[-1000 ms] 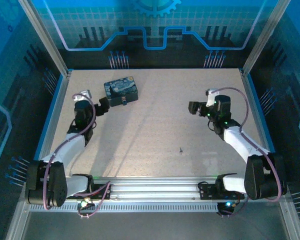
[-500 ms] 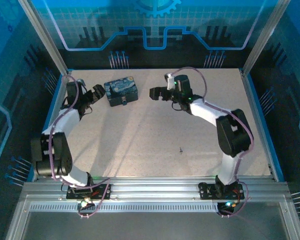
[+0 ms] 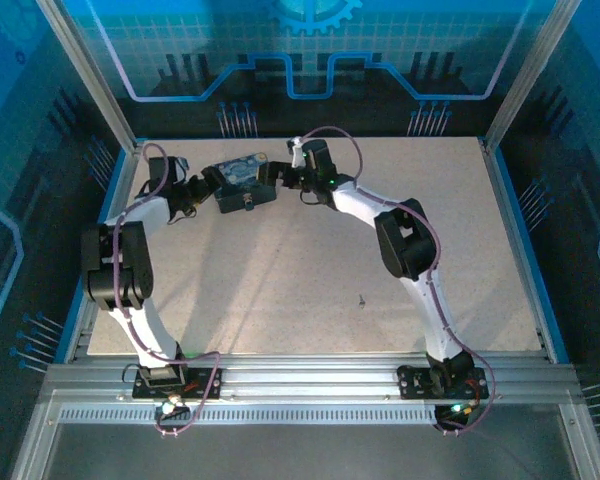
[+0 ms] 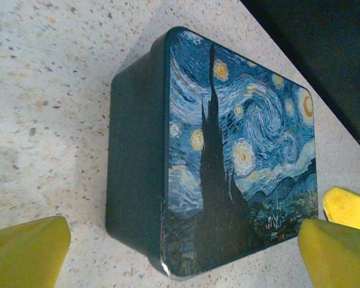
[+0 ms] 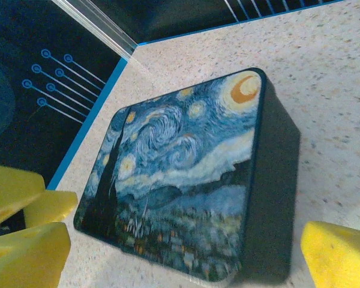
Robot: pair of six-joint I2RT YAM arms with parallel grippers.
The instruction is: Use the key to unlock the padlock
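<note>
Both arms have swung in on the box over the last second: left arm [image 3: 120, 270] up from the 9 o'clock side of the tabletop [image 3: 310, 330], right arm [image 3: 405, 240] across from 3 o'clock. We see no shift in the box; it sits at about 11 o'clock, near the far edge.

Jaws: left jaws wide, at the box's 9 o'clock. Right jaws wide, at its 3 o'clock. Wrist views show the yellow pads [image 4: 27, 255] standing off either side of the box's end, nothing gripped. Whether any pad brushes a corner we cannot tell.

Key [image 3: 361, 298]: lies alone on the tabletop at roughly 5 o'clock from centre, well apart from both arms, untouched.

Step in hand, as we read it: bracketing the box to steady or reposition it, ahead of any key work. Unlocking has not begun.

Next move, our judgement: one pair of jaws closes across the box's dark sides and holds it firm. The other then has to travel back to 5 o'clock for the key, which is tiny and lies low, so a fine, well-centred pinch is needed.

Box appearance: chunky rectangular box with rounded corners, a small padlock at the clasp on its front and dark blue sides. Its glossy top carries a swirling blue-and-yellow night sky, a dark cypress and a crescent moon at one corner. It lies flat, printed face up
</note>
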